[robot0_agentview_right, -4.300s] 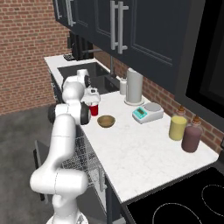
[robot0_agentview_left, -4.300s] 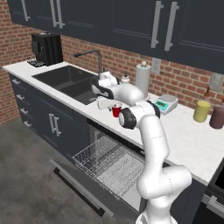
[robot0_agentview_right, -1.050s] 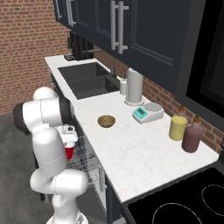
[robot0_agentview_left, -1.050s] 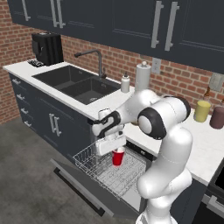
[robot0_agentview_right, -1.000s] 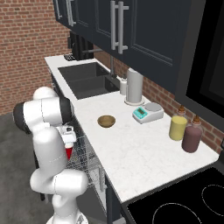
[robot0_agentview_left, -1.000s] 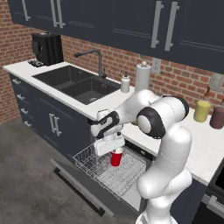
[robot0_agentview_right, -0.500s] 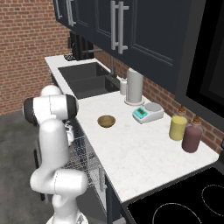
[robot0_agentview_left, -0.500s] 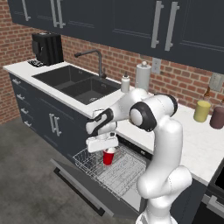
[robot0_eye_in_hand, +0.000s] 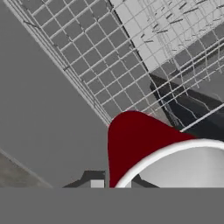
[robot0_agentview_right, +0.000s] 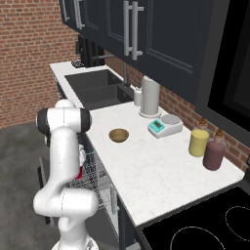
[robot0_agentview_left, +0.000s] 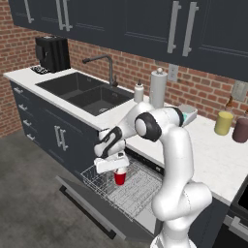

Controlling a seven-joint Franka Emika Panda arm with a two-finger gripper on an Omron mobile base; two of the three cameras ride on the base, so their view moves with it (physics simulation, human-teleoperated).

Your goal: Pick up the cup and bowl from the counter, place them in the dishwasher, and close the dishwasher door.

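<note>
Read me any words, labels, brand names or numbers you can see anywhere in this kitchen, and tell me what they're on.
None can be read.
The scale on the counter has a teal front panel, too small to show characters.
The cup is plain red.

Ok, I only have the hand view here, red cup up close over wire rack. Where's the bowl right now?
Observer: The bowl sits on the counter, not loaded; in the right base view it is left of the scale.
Operator: And the door?
Observer: The dishwasher door is dropped open, lying below the pulled-out rack.
Operator: Is the cup upright?
Observer: Yes. In the left base view the cup hangs mouth up under the gripper, over the rack's left part. I cannot tell whether its base touches the wires.
</note>
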